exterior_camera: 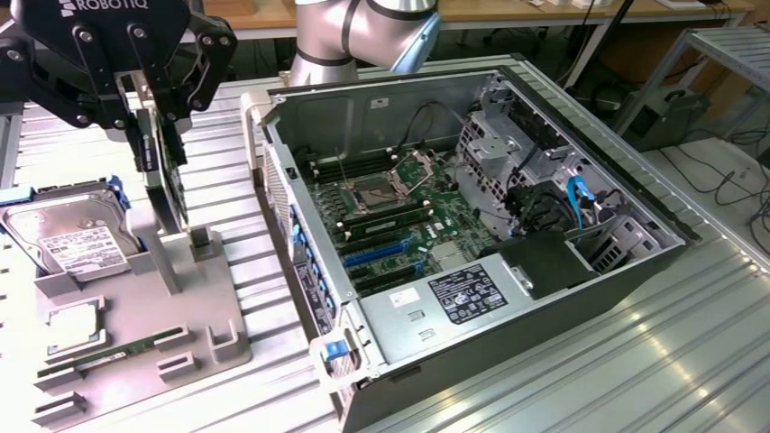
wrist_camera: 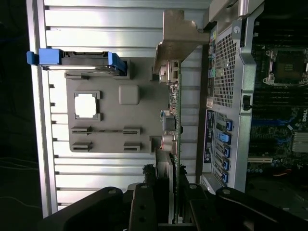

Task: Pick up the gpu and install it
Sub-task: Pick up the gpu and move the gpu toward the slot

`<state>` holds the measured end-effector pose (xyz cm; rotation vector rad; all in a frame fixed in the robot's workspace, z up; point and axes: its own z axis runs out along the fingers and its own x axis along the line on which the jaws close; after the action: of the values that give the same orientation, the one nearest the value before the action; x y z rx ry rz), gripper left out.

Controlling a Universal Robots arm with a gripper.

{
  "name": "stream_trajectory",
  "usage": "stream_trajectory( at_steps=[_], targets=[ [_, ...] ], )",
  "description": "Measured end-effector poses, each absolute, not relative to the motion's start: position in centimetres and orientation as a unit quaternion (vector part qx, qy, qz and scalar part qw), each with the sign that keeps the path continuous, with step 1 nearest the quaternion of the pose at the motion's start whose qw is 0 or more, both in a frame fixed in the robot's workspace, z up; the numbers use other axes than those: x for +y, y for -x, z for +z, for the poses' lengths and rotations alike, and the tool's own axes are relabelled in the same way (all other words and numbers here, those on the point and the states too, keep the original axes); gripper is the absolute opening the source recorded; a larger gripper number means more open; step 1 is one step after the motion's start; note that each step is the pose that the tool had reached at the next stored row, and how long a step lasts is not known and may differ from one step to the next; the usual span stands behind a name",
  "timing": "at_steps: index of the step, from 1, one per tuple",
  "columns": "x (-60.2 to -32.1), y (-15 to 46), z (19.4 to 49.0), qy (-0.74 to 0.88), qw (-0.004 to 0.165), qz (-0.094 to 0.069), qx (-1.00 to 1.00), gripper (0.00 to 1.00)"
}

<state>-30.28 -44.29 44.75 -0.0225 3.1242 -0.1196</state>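
The gpu stands on edge, dark face showing, over the grey fixture at the exterior view's left. My gripper is shut on its upper edge. I cannot tell whether its lower edge is clear of the fixture's slot. In the wrist view the gpu is edge-on, a thin green board with its silver bracket at the far end. My gripper has black fingers pressed to both faces of the card. The open computer case lies beside the fixture, its motherboard and blue slots exposed.
On the fixture rest a silver hard drive in blue rails, a processor and a narrow memory stick. The case wall rises close beside the held card. Cables crowd the case's right end, and a power supply lies along its near side.
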Motion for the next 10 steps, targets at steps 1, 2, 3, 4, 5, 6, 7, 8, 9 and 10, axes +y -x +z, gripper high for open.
stream_trajectory(
  at_steps=[1, 2, 3, 4, 5, 6, 7, 8, 9, 10],
  targets=[
    [-44.29, 30.28, 44.75, 0.007, 0.007, -0.038, 0.999, 0.27],
    [-44.29, 30.28, 44.75, 0.007, 0.008, -0.038, 0.999, 0.27],
    [-44.29, 30.28, 44.75, 0.007, 0.008, -0.038, 0.999, 0.27],
    [-44.29, 30.27, 44.75, 0.007, 0.008, -0.038, 0.999, 0.27],
    [-44.29, 30.22, 44.76, 0.007, 0.007, -0.038, 0.999, 0.27],
    [-44.29, 30.13, 44.76, 0.007, 0.008, -0.038, 0.999, 0.27],
    [-44.29, 30.08, 44.76, 0.007, 0.008, -0.038, 0.999, 0.27],
    [-44.29, 30.00, 44.75, 0.007, 0.008, -0.038, 0.999, 0.27],
    [-44.29, 29.93, 44.75, 0.007, 0.008, -0.038, 0.999, 0.27],
    [-44.29, 29.80, 44.75, 0.007, 0.008, -0.038, 0.999, 0.27]
  ],
)
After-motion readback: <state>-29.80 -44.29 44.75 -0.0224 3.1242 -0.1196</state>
